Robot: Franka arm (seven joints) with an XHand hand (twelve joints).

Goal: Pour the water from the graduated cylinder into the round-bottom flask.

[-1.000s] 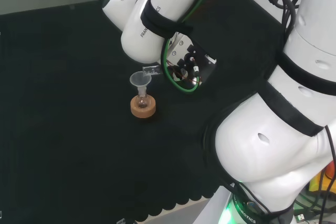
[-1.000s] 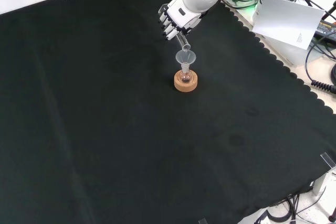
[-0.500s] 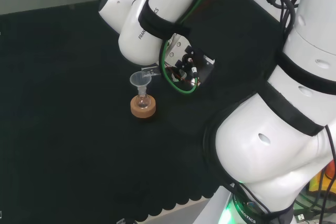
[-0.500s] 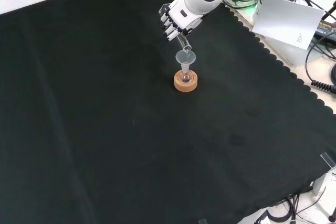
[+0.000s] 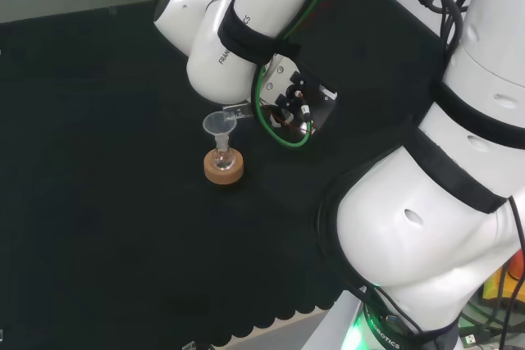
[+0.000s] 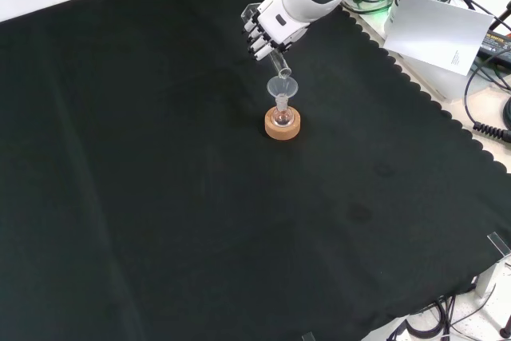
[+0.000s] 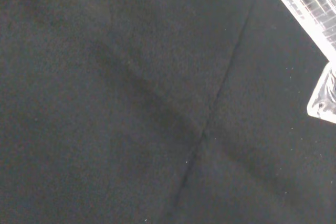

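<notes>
A small round-bottom flask (image 6: 282,117) stands in a cork ring (image 6: 283,126) on the black cloth, with a clear funnel (image 6: 283,88) in its neck. The hand (image 6: 267,31) is above and behind it in the front view, fingers curled round a clear graduated cylinder (image 6: 279,62) that is tilted steeply, its mouth over the funnel. In the head view the flask (image 5: 222,156) sits in its cork ring (image 5: 223,168) under the funnel (image 5: 219,125), and the cylinder's clear mouth end shows beside the arm's link. The hand's fingers are hidden there.
The arm's white links (image 5: 426,202) stand at the head view's right. A white sheet (image 6: 435,29) and cables lie beyond the cloth's scalloped edge at the front view's upper right. A bright clear edge (image 7: 323,98) shows in the wrist view over the creased cloth.
The arm's forearm link has shifted slightly toward the head view's upper left, tipping the cylinder a little more over the funnel. Flask and stand have stayed put.
</notes>
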